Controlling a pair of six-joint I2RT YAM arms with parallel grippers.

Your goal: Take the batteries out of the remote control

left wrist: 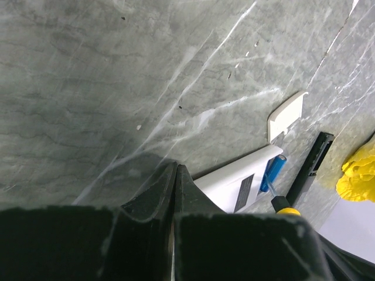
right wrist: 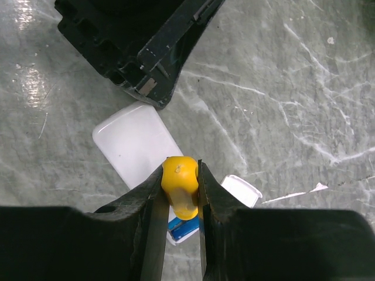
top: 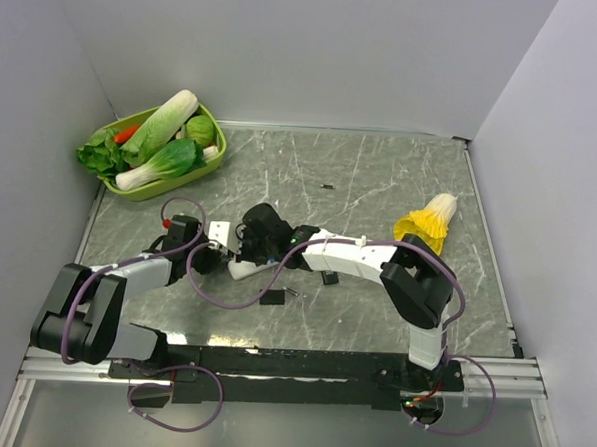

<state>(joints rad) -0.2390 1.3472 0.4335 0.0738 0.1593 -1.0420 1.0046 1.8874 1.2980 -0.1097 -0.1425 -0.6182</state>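
Battery count two: dark cell (right wrist: 180,182), blue cell (right wrist: 183,230)

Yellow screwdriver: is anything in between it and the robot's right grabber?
No, nothing is in the way. The right gripper squeezes the yellow screwdriver between its two fingers. The blue battery shows right behind it, by the white remote.

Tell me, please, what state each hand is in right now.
The left hand: shut, nothing seen in it.
The right hand: shut on the yellow screwdriver.
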